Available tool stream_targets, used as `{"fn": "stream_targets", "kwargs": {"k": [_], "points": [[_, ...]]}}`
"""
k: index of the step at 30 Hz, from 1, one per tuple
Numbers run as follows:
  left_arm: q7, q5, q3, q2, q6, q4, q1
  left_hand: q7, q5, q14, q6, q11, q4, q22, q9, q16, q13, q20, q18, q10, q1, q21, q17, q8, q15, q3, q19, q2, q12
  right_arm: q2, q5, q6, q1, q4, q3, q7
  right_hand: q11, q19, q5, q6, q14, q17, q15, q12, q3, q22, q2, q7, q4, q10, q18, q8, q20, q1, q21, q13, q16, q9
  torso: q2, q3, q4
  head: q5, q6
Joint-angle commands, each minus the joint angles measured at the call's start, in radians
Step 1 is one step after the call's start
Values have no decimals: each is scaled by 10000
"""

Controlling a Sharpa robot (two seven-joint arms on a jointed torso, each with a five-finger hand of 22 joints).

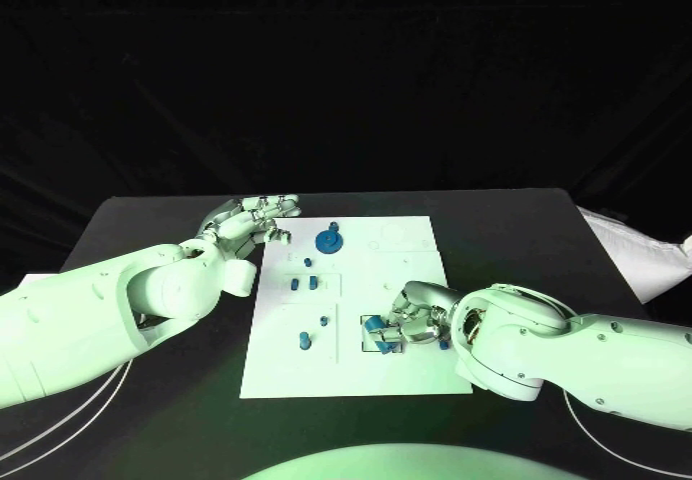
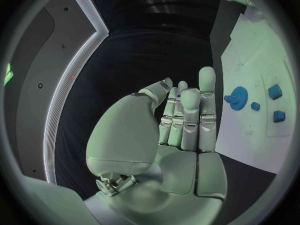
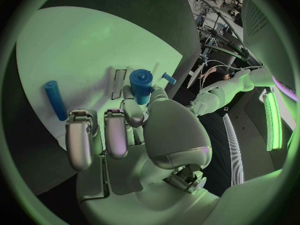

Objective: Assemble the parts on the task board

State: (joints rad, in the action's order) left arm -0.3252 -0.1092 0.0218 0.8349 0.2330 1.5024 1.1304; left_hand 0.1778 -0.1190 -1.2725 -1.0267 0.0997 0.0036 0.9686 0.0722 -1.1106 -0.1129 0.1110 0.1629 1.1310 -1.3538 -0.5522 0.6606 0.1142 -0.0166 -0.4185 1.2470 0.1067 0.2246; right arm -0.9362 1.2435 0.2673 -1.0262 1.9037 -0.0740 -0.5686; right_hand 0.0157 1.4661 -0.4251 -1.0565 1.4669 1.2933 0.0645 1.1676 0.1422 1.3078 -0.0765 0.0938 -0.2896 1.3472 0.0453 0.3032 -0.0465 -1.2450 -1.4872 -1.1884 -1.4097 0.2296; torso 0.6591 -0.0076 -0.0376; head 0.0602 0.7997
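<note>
The white task board (image 1: 411,250) lies in the middle of the black table. My right hand (image 1: 415,320) is over the board's near right part and pinches a short blue cylinder (image 1: 378,328) (image 3: 140,85) between thumb and a finger, well above the board. A long blue peg (image 3: 55,100) lies flat on the board beside that hand. My left hand (image 1: 253,225) (image 2: 181,120) hovers at the board's far left corner, fingers straight and holding nothing. A blue gear (image 1: 330,241) (image 2: 238,97) sits on the board close to it. Small blue parts (image 1: 296,284) (image 2: 275,91) lie further along the board.
A white bundle (image 1: 635,255) lies at the table's right edge. White cables (image 1: 58,425) curve over the table's near left corner. Another blue part (image 1: 304,341) rests on the board's near left area.
</note>
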Motion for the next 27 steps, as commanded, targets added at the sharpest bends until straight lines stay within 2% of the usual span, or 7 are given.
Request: {"fn": "stream_targets", "kwargs": {"k": [1,5,11,12,14,17,27], "points": [[-31,33,-7,-6,-177,32,-1,12,-53,66,70,10,11,-11,-6,32,-12,32,139,-43,18,55,-12,44,6,52,-28,-65,54,50,-132,-274,4,-46,0,-115,-255,27,51,-338,556,-16,88,61,47,1163,-23,-292,2,357,-62,72,50,56,28,-24,53,271,5,3,3,-3,-3],[-29,33,-7,-16,-186,29,-1,11,-55,71,81,9,8,-19,-7,27,-13,34,141,-64,13,66,-20,47,7,60,-27,-70,71,123,25,-41,3,-108,0,13,-272,0,262,-387,551,-39,104,73,160,1126,-47,-310,-10,385,-53,73,71,215,54,-76,74,316,3,6,-9,5,-10],[-17,34,-8,-24,-197,24,-1,11,-55,71,82,9,8,-20,-7,26,-13,35,141,-65,13,67,-21,47,7,60,-27,-70,73,185,183,67,2,-176,0,68,-277,-52,1583,-402,534,-145,115,-87,632,1048,57,-318,-1,351,-34,25,92,640,112,-68,156,431,6,10,2,5,-38],[-16,34,-8,-22,-197,25,-1,11,-55,71,82,9,8,-20,-7,26,-13,35,141,-65,13,67,-21,47,7,60,-27,-70,73,190,220,70,1,-187,0,61,-272,-70,2031,-398,528,-180,113,-144,774,1022,112,-313,4,334,-28,9,89,728,131,-56,184,462,5,9,7,6,-36],[-14,34,-8,-20,-199,24,-1,11,-55,71,82,9,8,-20,-7,26,-13,35,141,-65,13,67,-21,47,7,60,-27,-70,73,192,280,68,1,-202,0,39,-258,-86,2591,-390,525,-212,102,-221,1023,996,123,-309,-1,322,-20,-21,86,955,154,-62,213,523,6,13,12,6,-37],[-13,40,-8,-17,-206,33,-1,11,-55,71,82,9,8,-20,-7,26,-13,35,141,-65,13,67,-21,47,7,60,-27,-70,73,180,383,36,1,-219,0,18,-249,-118,3147,-374,516,-274,98,-332,1281,947,145,-296,-13,291,-8,-56,76,1261,192,-40,262,581,6,13,17,10,-35],[-16,475,-8,-28,-345,101,-1,12,-57,60,93,9,1,-4,-8,6,-13,35,137,-78,3,39,7,46,8,61,-14,-72,80,124,571,-38,2,-193,0,159,-229,-224,3224,-309,475,-462,80,-601,1355,795,198,-267,39,168,30,-117,64,1151,295,122,397,611,4,18,8,30,-35]]}}
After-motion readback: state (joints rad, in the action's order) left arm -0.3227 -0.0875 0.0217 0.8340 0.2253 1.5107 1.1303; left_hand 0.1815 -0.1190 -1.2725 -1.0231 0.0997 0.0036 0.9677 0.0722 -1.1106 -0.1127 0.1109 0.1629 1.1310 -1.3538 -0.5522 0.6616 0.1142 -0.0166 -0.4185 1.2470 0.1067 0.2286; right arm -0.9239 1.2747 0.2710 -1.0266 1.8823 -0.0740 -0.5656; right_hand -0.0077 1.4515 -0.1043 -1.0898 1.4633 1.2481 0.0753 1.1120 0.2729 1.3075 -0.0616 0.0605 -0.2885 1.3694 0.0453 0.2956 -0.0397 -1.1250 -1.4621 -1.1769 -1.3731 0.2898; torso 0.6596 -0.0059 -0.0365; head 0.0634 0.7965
